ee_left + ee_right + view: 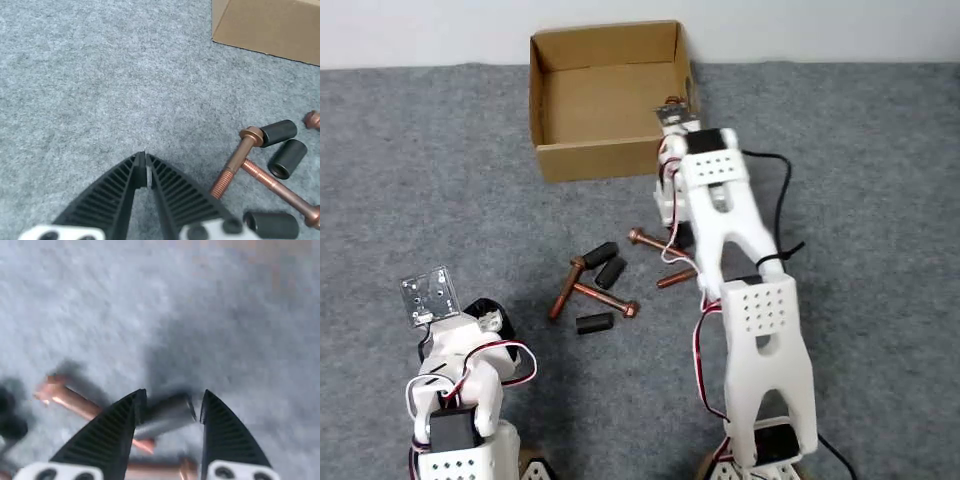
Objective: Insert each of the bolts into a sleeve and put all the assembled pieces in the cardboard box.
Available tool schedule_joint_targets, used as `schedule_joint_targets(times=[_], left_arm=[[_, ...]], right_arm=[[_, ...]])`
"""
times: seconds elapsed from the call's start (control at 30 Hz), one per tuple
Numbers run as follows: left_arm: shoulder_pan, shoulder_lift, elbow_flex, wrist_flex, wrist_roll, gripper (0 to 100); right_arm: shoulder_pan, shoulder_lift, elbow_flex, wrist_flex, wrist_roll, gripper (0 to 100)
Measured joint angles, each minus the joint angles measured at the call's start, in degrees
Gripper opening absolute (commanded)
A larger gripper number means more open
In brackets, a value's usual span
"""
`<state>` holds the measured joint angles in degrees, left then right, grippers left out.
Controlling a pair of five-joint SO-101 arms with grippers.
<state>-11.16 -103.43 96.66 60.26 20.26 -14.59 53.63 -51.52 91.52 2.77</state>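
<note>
High view first: the cardboard box [600, 160] at 12 o'clock has a bolt in its right side, and I count four bolts [605, 298] and three sleeves [594, 323] loose at the centre, none visibly joined. My right gripper [173, 395], toward 1 o'clock of that pile, hovers part open over a fourth sleeve [167, 415]; my left gripper [145, 156] sits closed on nothing at 9 o'clock. So I judge nearly everything is left. Grey carpet [860, 150] covers the table; a pale wall [420, 30] runs behind.
</note>
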Motion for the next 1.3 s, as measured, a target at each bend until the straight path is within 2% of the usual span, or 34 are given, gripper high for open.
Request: schedule_joint_targets(times=[0.2,0.33,0.43,0.5,0.57,0.73,0.9,1.1,1.3], left_arm=[[0.0,0.0,0.0,0.0,0.0,0],[0.0,0.0,0.0,0.0,0.0,0],[0.0,0.0,0.0,0.0,0.0,0],[0.0,0.0,0.0,0.0,0.0,0],[0.0,0.0,0.0,0.0,0.0,0],[0.0,0.0,0.0,0.0,0.0,0],[0.0,0.0,0.0,0.0,0.0,0],[0.0,0.0,0.0,0.0,0.0,0],[0.0,0.0,0.0,0.0,0.0,0]], right_arm=[[1.6,-7.1,0.0,8.7,0.0,16.5],[1.3,-10.9,0.9,9.0,0.0,17.4],[1.1,-12.3,3.5,9.0,-1.1,25.8],[0.5,-12.3,5.4,9.0,-5.1,32.9],[0.0,-12.3,6.5,9.0,-10.1,36.0],[-1.3,-10.4,6.6,9.0,-20.8,36.0],[-2.2,-6.4,6.6,8.3,-27.8,36.0],[-2.1,-3.9,6.6,4.7,-29.5,35.6],[-2.1,-3.9,6.6,-0.8,-29.5,24.7]])
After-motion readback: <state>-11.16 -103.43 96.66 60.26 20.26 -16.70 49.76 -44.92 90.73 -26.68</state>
